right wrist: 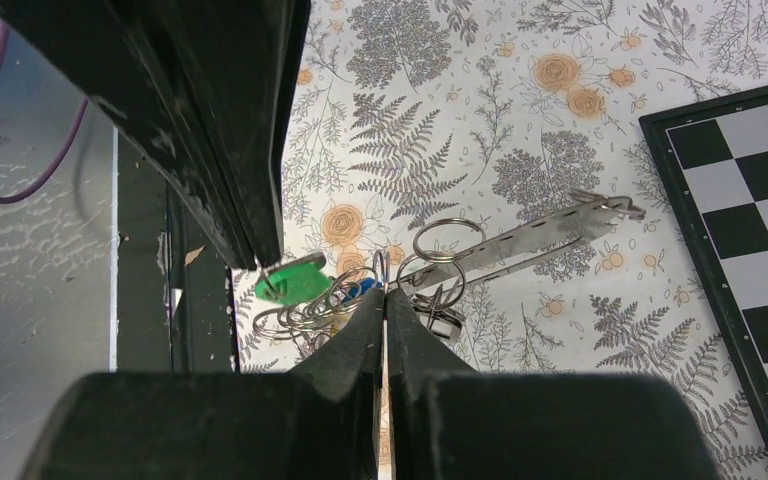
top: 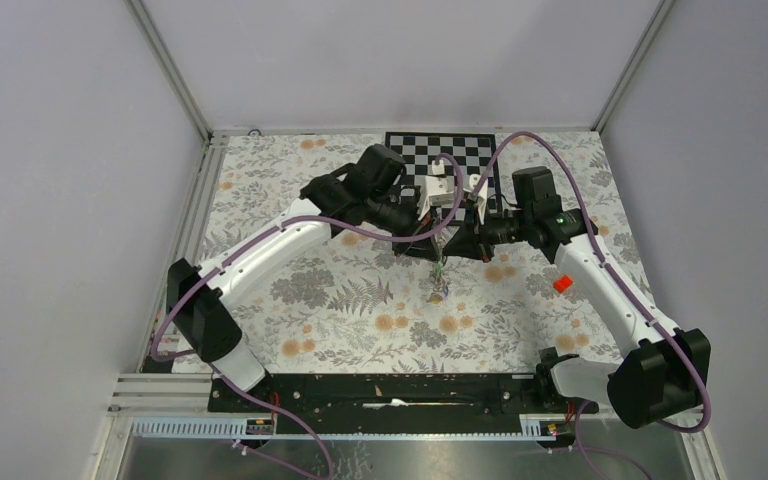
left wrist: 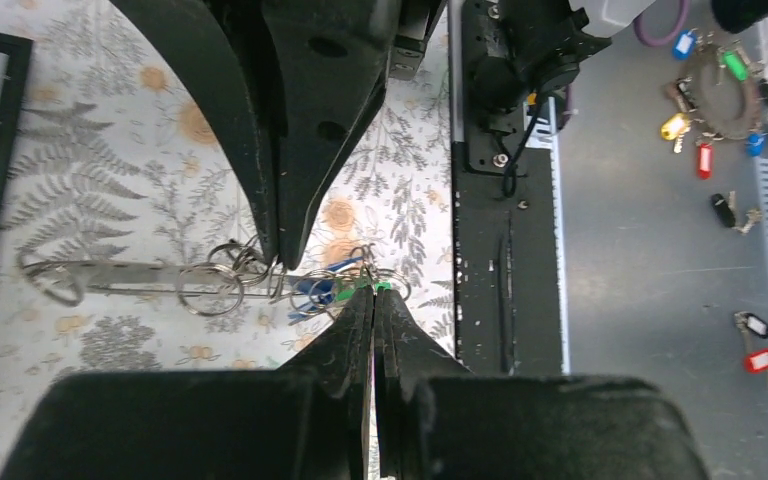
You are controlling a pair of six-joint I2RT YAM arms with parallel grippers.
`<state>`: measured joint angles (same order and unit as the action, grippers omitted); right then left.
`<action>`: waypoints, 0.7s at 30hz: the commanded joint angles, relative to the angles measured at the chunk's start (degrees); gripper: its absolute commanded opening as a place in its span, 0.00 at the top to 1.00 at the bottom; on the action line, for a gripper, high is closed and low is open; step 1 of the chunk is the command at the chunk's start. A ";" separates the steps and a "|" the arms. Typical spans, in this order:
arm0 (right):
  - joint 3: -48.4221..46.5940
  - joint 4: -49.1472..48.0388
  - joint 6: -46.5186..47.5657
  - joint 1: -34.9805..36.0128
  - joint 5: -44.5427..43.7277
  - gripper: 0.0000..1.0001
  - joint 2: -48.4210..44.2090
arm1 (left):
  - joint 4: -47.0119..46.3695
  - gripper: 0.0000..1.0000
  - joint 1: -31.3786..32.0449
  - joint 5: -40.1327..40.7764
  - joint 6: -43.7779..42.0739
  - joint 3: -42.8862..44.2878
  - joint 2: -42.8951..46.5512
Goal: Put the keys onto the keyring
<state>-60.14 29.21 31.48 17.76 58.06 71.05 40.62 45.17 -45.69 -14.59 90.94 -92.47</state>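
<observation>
Both grippers meet above the middle of the flowered table, with a bunch of rings and keys (top: 440,284) hanging under them. My left gripper (left wrist: 374,290) is shut on the green key (right wrist: 295,279), whose head pokes out at the tips. My right gripper (right wrist: 384,293) is shut on the keyring (right wrist: 384,268), a thin silvery ring seen edge-on. A blue key (left wrist: 313,291) hangs among several linked rings (left wrist: 210,289) between the two grippers. In the left wrist view the right gripper's fingertips (left wrist: 276,258) reach down into the rings.
A long flat metal strip (right wrist: 520,238) hangs from the rings. A checkerboard (top: 440,155) sits at the back and an orange-red block (top: 561,283) to the right. A black rail (left wrist: 505,250) edges the table; more tagged keys (left wrist: 720,90) lie beyond it.
</observation>
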 commanded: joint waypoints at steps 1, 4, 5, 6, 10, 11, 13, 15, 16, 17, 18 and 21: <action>-0.98 -2.71 -0.86 0.54 2.06 1.00 -0.63 | -1.94 1.00 -0.17 -5.05 5.30 1.29 -0.94; -0.77 -2.68 -0.95 0.52 2.05 1.00 -0.78 | -3.64 1.00 -0.35 -3.99 6.60 0.07 -0.84; -0.69 -2.55 -0.88 0.52 2.09 1.00 -0.90 | -3.84 1.00 -0.42 -3.78 6.90 0.19 -1.09; -0.68 -2.36 -0.70 0.52 2.01 1.00 -0.91 | -3.88 1.00 -0.54 -3.60 7.06 0.55 -1.37; -0.21 -2.26 -0.41 0.52 1.73 1.00 -1.07 | -3.88 1.00 -1.15 -2.27 8.06 1.84 -1.90; -0.08 -2.22 -0.24 0.52 1.52 1.00 -1.08 | -3.88 1.00 -1.20 -1.62 8.13 1.89 -1.88; -0.03 -1.97 0.21 0.52 1.08 1.00 -1.16 | -3.89 1.00 -1.48 -0.30 8.38 1.89 -1.74; -0.13 -1.82 0.44 0.52 0.69 1.00 -1.22 | -3.88 1.00 -1.57 1.23 8.35 1.93 -1.59; -0.27 -1.61 0.59 0.52 0.61 1.00 -1.21 | -3.88 1.00 -1.62 1.87 8.43 1.86 -1.51; -0.34 -1.48 0.71 0.52 0.52 1.00 -1.25 | -3.88 1.00 -1.68 2.38 8.44 1.81 -1.45; -0.47 -1.43 0.71 0.52 0.41 1.00 -1.25 | -3.88 1.00 -1.67 2.73 8.46 1.85 -1.36; -0.59 -1.41 0.73 0.52 0.38 1.00 -1.13 | -3.93 1.00 -1.71 3.47 8.64 2.35 -1.84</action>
<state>-60.03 28.82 31.24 17.85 57.89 71.05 39.09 43.68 -44.18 -6.81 90.67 -94.52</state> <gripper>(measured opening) 0.045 0.010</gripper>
